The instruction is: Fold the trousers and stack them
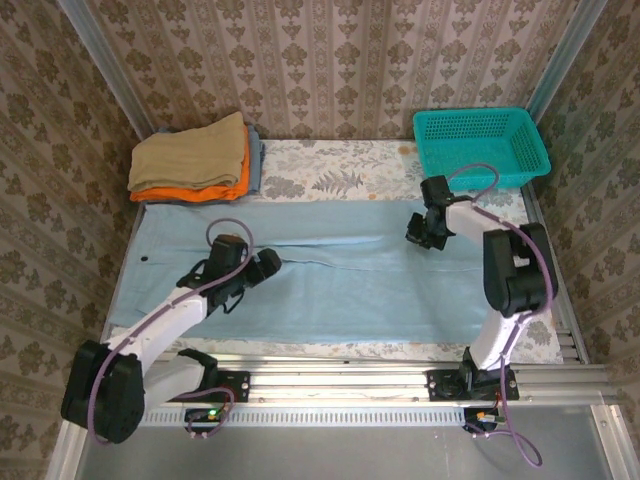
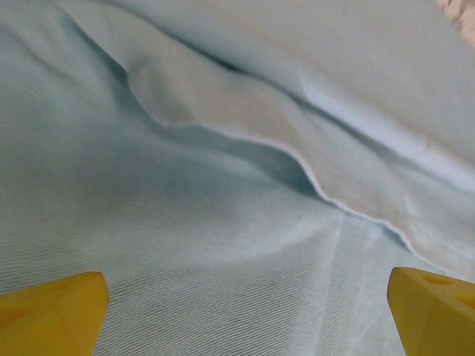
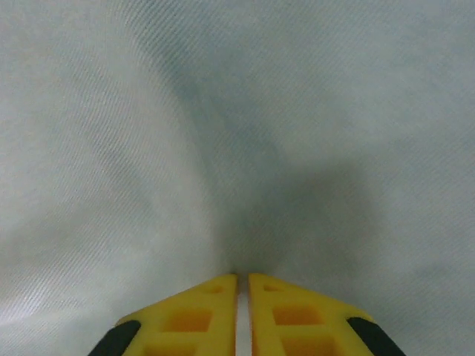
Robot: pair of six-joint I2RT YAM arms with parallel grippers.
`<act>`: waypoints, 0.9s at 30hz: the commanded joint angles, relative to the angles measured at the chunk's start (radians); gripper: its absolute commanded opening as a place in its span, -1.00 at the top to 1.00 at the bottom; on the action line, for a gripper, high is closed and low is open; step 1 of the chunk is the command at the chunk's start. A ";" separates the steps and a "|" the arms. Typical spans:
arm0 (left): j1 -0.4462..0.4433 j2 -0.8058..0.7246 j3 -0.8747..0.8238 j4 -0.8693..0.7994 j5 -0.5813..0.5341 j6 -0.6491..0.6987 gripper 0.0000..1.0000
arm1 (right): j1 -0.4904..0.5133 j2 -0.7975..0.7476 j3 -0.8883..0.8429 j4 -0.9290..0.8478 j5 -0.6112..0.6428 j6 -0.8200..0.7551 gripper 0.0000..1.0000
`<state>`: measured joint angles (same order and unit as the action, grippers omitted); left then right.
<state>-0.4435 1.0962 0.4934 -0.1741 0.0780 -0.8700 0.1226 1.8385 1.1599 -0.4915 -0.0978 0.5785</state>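
- The trousers lie spread flat, left to right, across the middle of the floral-covered table. A good fold likely needs both arms to lift matching edges together, so the cloth turns over evenly without bunching.
- The folded tan-and-orange pile at the far left looks like the stacking spot.
- The left gripper hangs close over the trousers' left half near a raised hem, its yellow fingers wide apart and holding nothing.
- The right gripper sits on the right half with its jaws together, seemingly pinching a pucker of cloth.
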 commanded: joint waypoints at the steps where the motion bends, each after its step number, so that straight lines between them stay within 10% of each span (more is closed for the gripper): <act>1: -0.035 0.043 -0.045 0.077 -0.039 -0.060 -0.93 | 0.006 0.057 0.082 -0.041 0.031 0.003 0.89; 19: -0.039 -0.430 -0.309 -0.297 -0.040 -0.250 -0.92 | -0.117 0.277 0.351 -0.170 0.034 -0.002 0.92; 27: -0.020 -0.372 -0.094 -0.349 0.027 -0.078 -0.96 | -0.119 0.229 0.375 -0.189 0.028 -0.016 0.87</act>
<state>-0.4709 0.6998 0.2955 -0.4229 0.0715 -1.0428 0.0090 2.0991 1.5257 -0.6411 -0.0822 0.5751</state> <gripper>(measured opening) 0.975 0.066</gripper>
